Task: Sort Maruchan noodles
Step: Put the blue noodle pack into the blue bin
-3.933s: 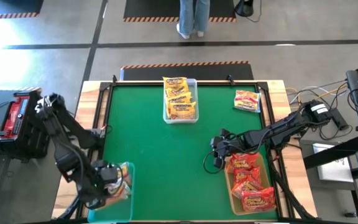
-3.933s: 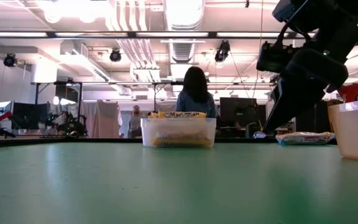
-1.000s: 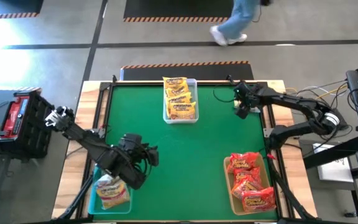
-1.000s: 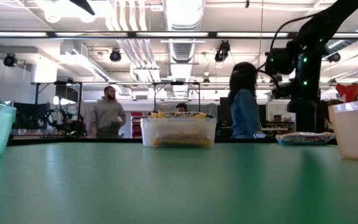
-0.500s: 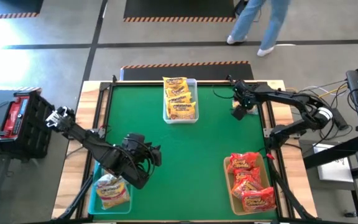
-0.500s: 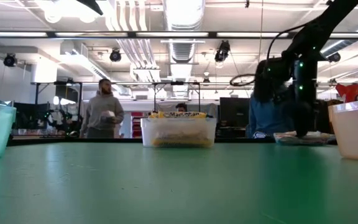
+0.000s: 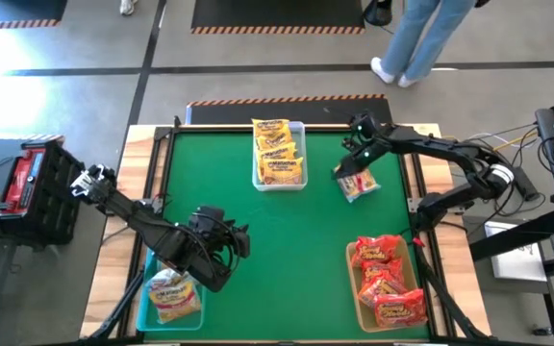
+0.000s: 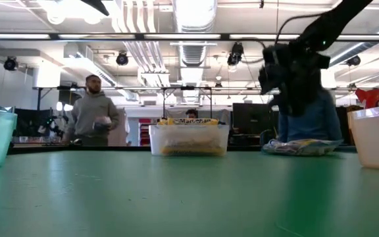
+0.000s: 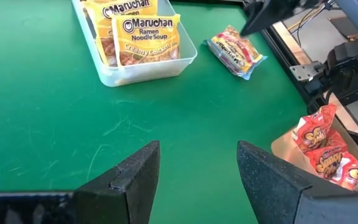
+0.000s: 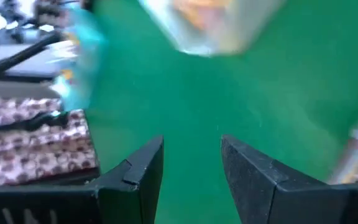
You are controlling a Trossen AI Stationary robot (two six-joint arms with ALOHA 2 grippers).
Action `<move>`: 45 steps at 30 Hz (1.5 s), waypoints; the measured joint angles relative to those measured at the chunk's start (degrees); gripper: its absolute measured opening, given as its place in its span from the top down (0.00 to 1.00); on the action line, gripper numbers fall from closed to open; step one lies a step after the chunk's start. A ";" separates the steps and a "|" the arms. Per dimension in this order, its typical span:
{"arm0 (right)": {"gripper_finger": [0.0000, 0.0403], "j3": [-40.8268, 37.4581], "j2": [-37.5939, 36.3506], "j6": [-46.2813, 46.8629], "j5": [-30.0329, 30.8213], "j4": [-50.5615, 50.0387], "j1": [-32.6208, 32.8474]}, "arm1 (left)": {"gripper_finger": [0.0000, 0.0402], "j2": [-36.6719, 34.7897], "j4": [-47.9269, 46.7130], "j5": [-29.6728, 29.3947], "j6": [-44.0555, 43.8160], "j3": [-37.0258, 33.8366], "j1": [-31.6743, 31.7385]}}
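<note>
A loose noodle packet [image 7: 358, 183] is seen lying flat on the green table [image 7: 258, 250], to the right of the clear bin [image 7: 279, 178] of yellow packets [image 7: 279, 154] at the far edge; half a second earlier it was hidden under the right arm at the table's right border, so it has been dragged inward. The right gripper [image 7: 346, 165] is raised just beside that packet, its fingers [image 10: 140, 168] parted with nothing between them, whereas before it was pressed down at the packet's place. Red packets [image 7: 385, 281] are held in the bin [image 7: 354, 288] at the near right corner, unchanged. The left gripper [image 7: 221, 242] is kept above the table beside the teal bin [image 7: 148, 288], which carries a yellow and pale-blue packet [image 7: 173, 293]; its fingers [image 9: 129, 177] are spread and empty, as before. In the room behind, a person in a grey hoodie [image 8: 92, 115] has been carried further left in the low view, and another person [image 7: 421, 38] is seen on the floor beyond the table.
</note>
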 joint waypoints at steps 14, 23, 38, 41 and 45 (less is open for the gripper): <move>0.63 6.12 -1.64 -36.11 41.12 -21.82 1.76 | 0.51 0.00 0.66 0.38 0.00 0.00 -0.05; 0.63 0.98 0.15 -38.74 42.91 -22.66 1.76 | 0.51 0.00 3.83 0.42 3.27 -0.02 -0.18; 0.63 -2.80 2.28 -22.38 42.84 -20.22 13.51 | 0.51 0.00 5.16 0.40 7.52 -0.04 -0.18; 0.63 -2.86 2.35 -15.77 42.19 -16.03 18.49 | 0.51 0.00 5.16 0.29 7.94 -0.04 -0.18; 0.63 -3.03 2.53 -7.78 41.90 -7.51 25.37 | 0.51 0.00 5.17 0.11 9.42 -0.04 -0.18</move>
